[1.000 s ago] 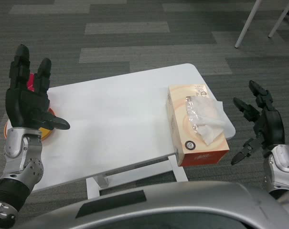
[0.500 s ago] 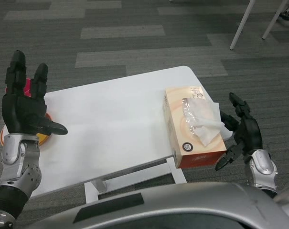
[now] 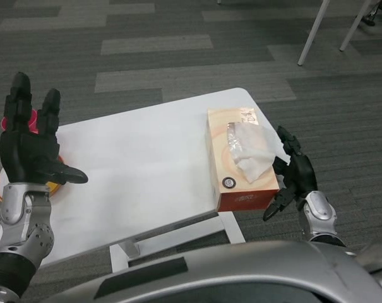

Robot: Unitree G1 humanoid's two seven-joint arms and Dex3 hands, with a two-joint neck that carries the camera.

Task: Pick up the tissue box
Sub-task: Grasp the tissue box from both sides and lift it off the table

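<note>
Right hand sits at the right edge of the worktop, just beside the right long side of the tissue box. Its fingers are spread apart and curved toward the box; whether any of them touch the cardboard cannot be told from this view, but nothing is gripped. The silver forearm rises from the lower right corner of the picture.

Left hand is raised over the left end of the worktop, palm turned inward, fingers pointing up and apart, thumb stretched out to the right. It holds nothing. Behind it, partly hidden, lies an orange round plate with something pink or red showing above the hand; what that is cannot be made out.

The tissue box is orange and cream, lying flat along the right end of the worktop with its long side running from the far edge to the near edge. Its near end sits at, or slightly over, the front right corner. A white tissue puffs out of the clear plastic slot on top, and a small black round mark shows near the front of the lid.

Grey striped carpet covers the floor, and two white legs of some furniture stand at the top right.
</note>
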